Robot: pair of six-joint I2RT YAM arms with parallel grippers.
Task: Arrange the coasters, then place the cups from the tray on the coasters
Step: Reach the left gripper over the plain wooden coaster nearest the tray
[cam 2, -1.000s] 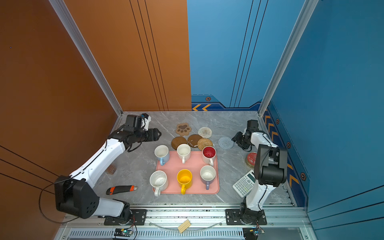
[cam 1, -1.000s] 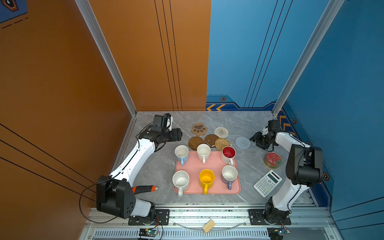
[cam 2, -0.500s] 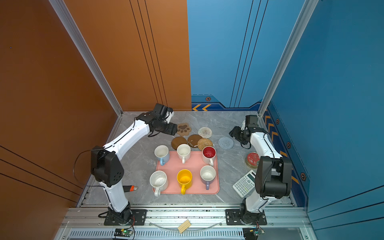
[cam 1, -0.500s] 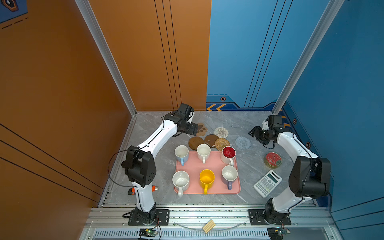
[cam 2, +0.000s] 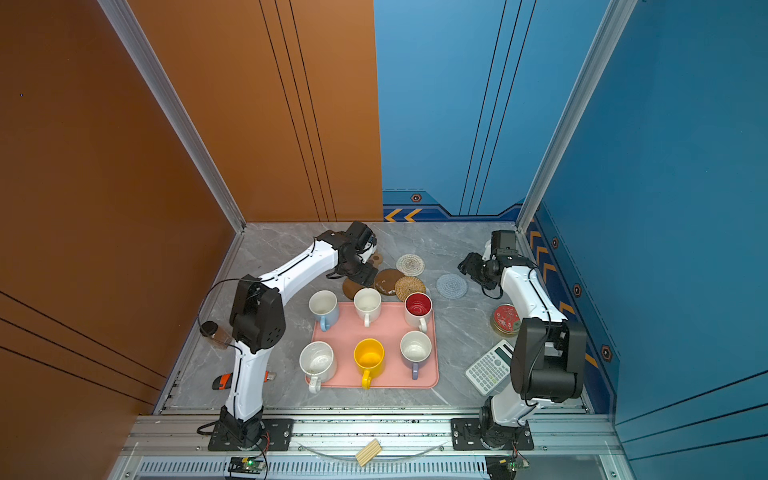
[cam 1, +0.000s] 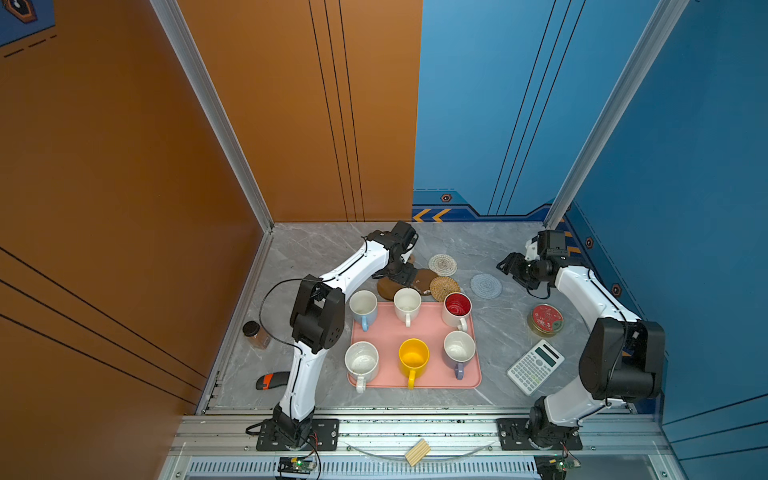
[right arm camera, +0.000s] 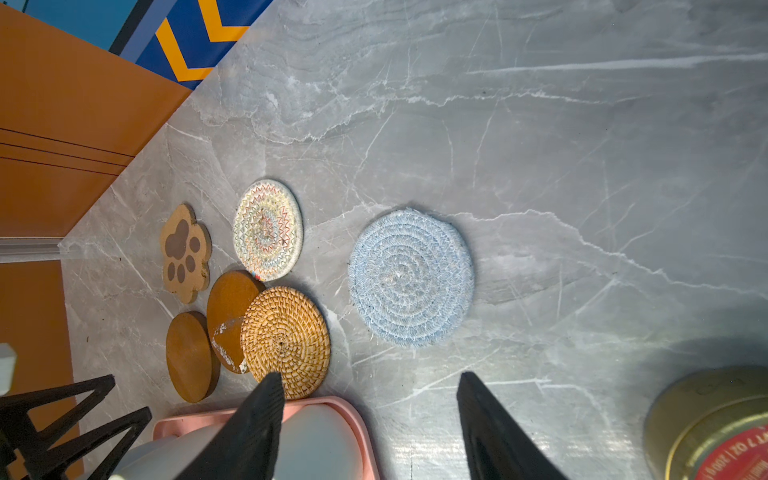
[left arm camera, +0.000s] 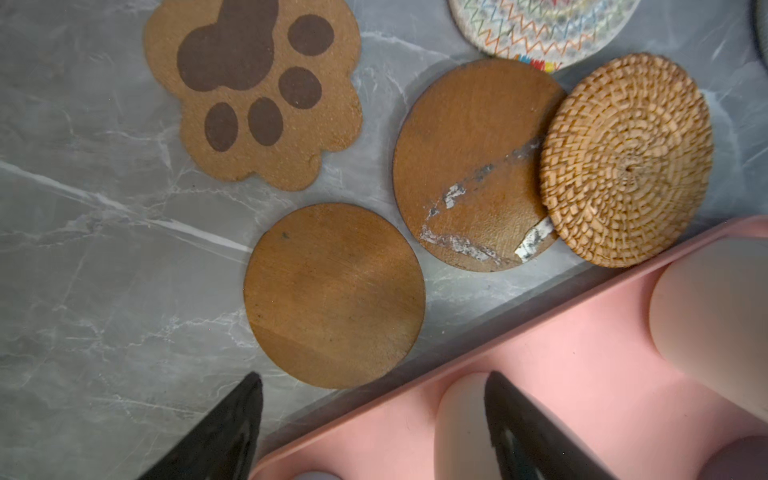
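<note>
Both grippers spread and empty near the coasters; every cup is on the tray.
Only the top views take in all six cups, the yellow cup and the red-lined cup among them, upright on the pink tray. There the left gripper hides most of the paw coaster. The left wrist view shows most of it: tan, grainy, brown pads, flat on the grey marble table. The same view shows the plain wooden disc, the scuffed wooden disc with white peeled patches, the rattan coaster overlapping that disc's edge, and the zigzag-stitched cream woven coaster. The right wrist view adds the blue-grey rope coaster, apart from the cluster, beyond the right gripper, whose fingers are wide apart. The gold tin is near.
</note>
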